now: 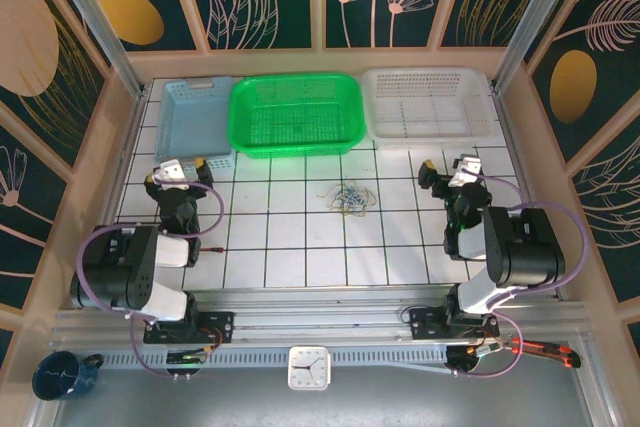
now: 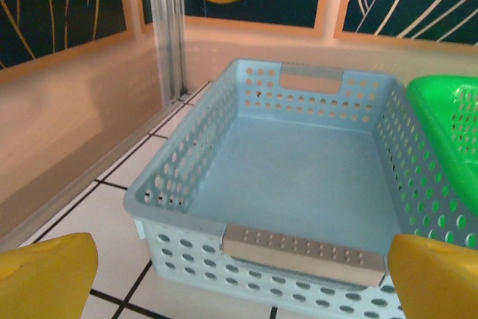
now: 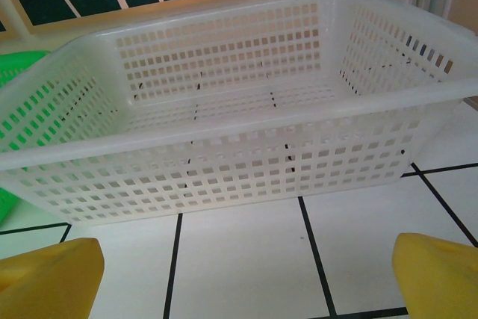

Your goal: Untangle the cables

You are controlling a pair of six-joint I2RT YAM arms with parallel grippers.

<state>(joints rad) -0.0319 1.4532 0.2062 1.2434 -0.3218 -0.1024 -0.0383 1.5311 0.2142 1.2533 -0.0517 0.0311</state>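
The cables (image 1: 349,197) lie in one small tangled bundle of thin blue, yellowish and pale wires on the white tiles at mid table, just in front of the green basket. My left gripper (image 1: 186,168) sits far to their left, open, its yellow fingertips (image 2: 45,278) wide apart with nothing between them, facing the light blue basket. On the right side, my right gripper (image 1: 448,169) is open too, its yellow fingertips (image 3: 437,274) spread over bare tile in front of the white basket. Neither gripper touches the cables.
Three baskets line the back of the table: light blue (image 1: 196,117), green (image 1: 296,113) and white (image 1: 428,102). In the wrist views the blue basket (image 2: 299,184) and the white basket (image 3: 224,110) stand close ahead. Walls enclose the table on three sides.
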